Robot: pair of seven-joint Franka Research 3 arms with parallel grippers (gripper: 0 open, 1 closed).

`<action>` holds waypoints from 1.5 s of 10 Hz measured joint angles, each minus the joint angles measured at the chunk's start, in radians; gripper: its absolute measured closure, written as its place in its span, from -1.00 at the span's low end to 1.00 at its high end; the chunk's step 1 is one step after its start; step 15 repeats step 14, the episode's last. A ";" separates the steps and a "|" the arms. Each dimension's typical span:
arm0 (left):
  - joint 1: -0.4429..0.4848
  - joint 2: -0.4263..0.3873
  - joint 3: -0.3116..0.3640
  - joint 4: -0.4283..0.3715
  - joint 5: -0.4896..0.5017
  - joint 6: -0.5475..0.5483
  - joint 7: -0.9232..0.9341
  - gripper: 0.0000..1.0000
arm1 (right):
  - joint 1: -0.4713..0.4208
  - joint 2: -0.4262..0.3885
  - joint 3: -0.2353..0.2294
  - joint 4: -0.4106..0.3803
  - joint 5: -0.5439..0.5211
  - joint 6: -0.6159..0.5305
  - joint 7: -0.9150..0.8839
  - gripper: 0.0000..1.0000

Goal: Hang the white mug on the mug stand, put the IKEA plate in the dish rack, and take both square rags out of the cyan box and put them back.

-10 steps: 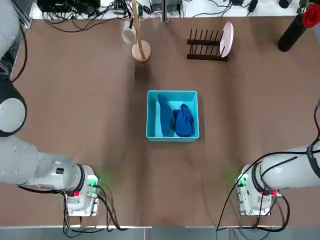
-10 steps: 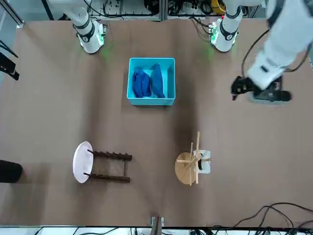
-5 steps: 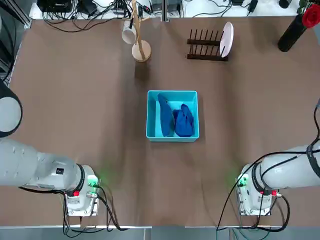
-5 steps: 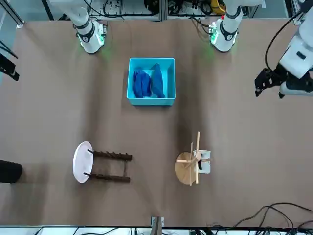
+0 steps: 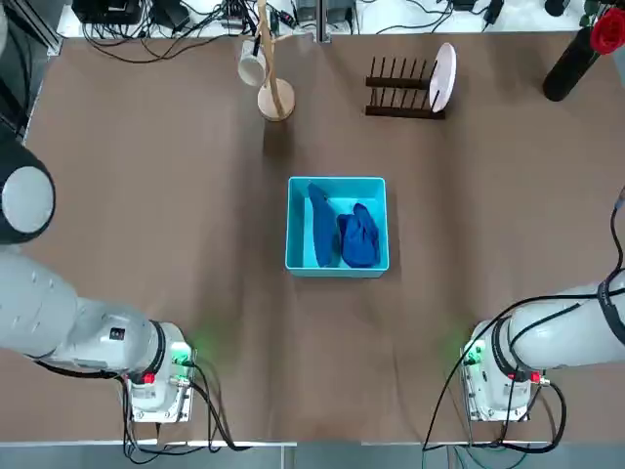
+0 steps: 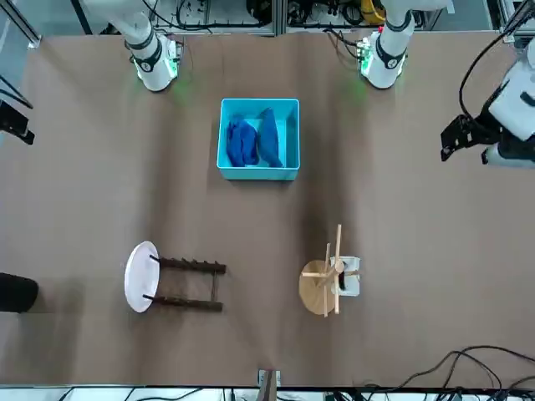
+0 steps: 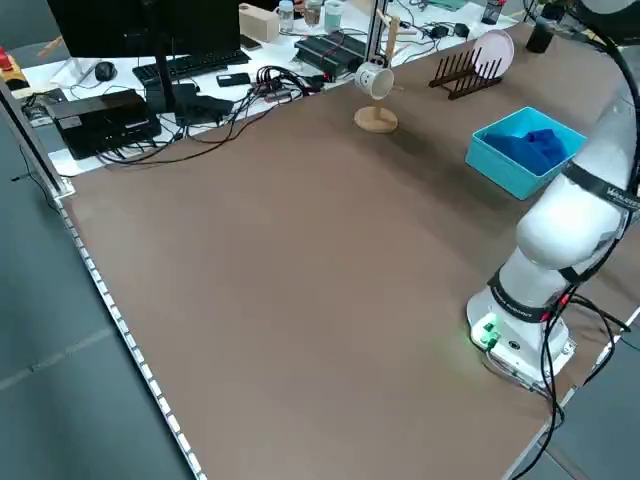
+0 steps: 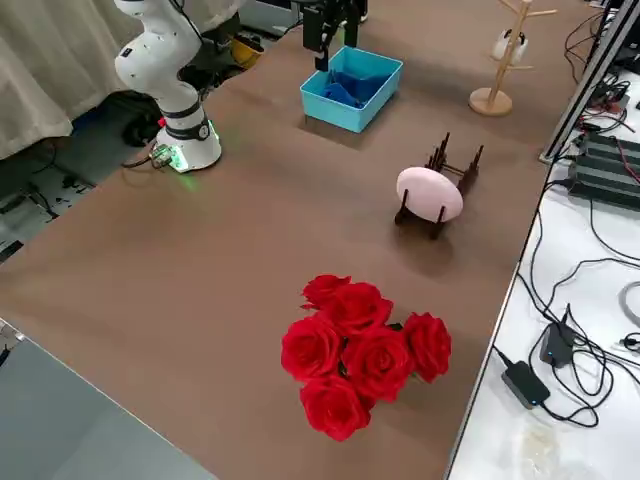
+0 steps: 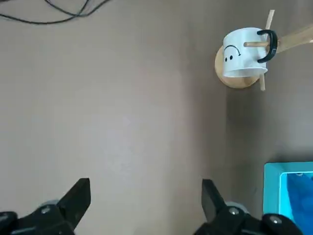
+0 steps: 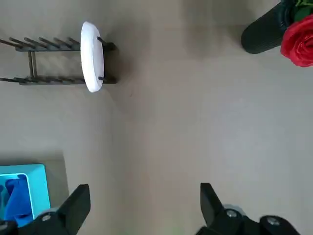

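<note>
While both grippers hover open, empty: mug (image 5: 251, 64) hangs on stand (image 5: 274, 100), plate (image 5: 443, 76) in rack (image 5: 400, 89), rags (image 5: 344, 233) in box (image 5: 336, 264).

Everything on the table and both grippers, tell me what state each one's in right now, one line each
white mug: hanging on a peg of the mug stand.
IKEA plate: upright on edge at one end of the dish rack.
square rags: both lying inside the cyan box.
left gripper: open, empty, raised above bare table.
right gripper: open, empty, raised above bare table.
</note>
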 joint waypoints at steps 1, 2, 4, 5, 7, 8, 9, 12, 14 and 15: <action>0.005 0.005 0.001 0.001 0.000 -0.001 0.002 -0.99 | 0.000 -0.001 0.000 0.007 0.000 -0.001 0.000 -0.99; 0.007 0.007 0.003 0.001 -0.001 -0.003 0.006 -0.99 | 0.000 -0.001 0.000 0.011 0.000 -0.001 0.000 -0.99; 0.006 0.007 0.004 0.001 -0.014 -0.011 0.015 -0.97 | 0.000 -0.001 0.000 0.013 0.000 0.002 -0.001 -0.99; 0.000 0.001 0.010 -0.005 -0.018 -0.013 0.017 -0.97 | 0.000 -0.001 0.001 0.013 0.000 0.009 -0.001 -0.99; -0.034 -0.047 0.064 -0.061 -0.023 0.003 0.020 -0.97 | 0.002 -0.001 0.003 0.014 0.000 0.019 -0.002 -0.99; -0.036 -0.078 0.078 -0.102 -0.025 0.027 0.024 -0.97 | 0.003 -0.001 0.004 0.016 0.000 0.021 -0.002 -0.99; -0.036 -0.099 0.084 -0.130 -0.026 0.041 0.025 -0.97 | 0.004 -0.001 0.005 0.018 0.000 0.022 -0.002 -0.99; -0.036 -0.110 0.085 -0.157 -0.027 0.045 0.025 -0.97 | 0.004 -0.001 0.006 0.020 -0.005 0.027 -0.002 -0.99; -0.036 -0.110 0.085 -0.160 -0.027 0.045 0.025 -0.97 | 0.004 -0.001 0.006 0.022 -0.012 0.027 -0.003 -0.99; -0.036 -0.110 0.085 -0.160 -0.027 0.045 0.025 -0.97 | 0.004 -0.001 0.006 0.022 -0.012 0.027 -0.003 -0.99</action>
